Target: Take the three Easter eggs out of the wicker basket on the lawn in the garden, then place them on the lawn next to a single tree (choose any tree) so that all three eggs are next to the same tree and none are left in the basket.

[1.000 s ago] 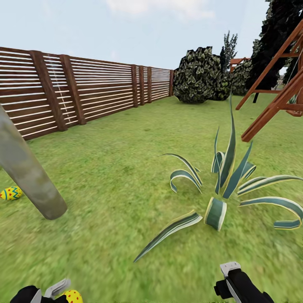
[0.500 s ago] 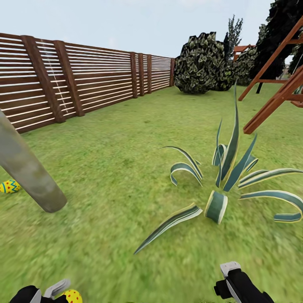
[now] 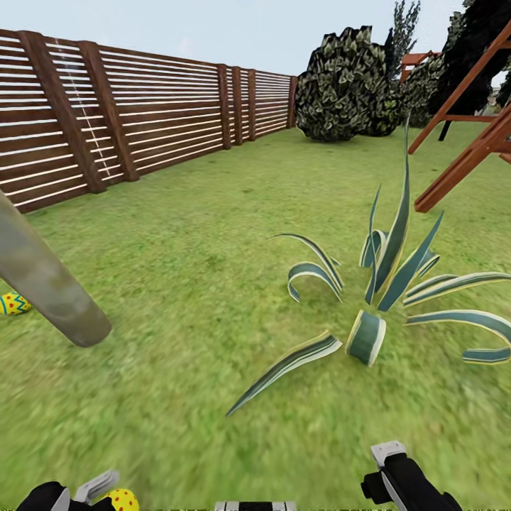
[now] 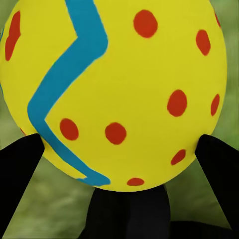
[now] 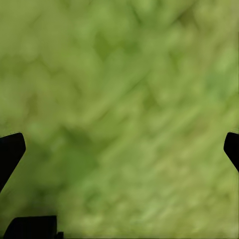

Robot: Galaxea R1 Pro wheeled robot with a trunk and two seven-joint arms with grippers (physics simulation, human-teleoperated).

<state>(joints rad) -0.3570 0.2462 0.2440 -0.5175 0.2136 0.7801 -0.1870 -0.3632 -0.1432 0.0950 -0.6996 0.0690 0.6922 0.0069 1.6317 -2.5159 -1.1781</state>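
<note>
Left gripper (image 3: 106, 490) pinches a yellow egg (image 4: 114, 89) at seven o'clock; right gripper (image 5: 119, 144) spread wide over lawn (image 3: 199, 284). Another egg (image 3: 13, 304) beside the trunk (image 3: 42, 280) at nine.

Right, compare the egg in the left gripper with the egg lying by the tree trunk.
The held egg sits off the ground between the left gripper's fingers; the egg on the lawn rests loose on the grass beside the tree trunk. The held egg shows mostly, its top cut off, at the wrist; the trunk partly hides the other. Both are yellow with blue zigzags.
</note>
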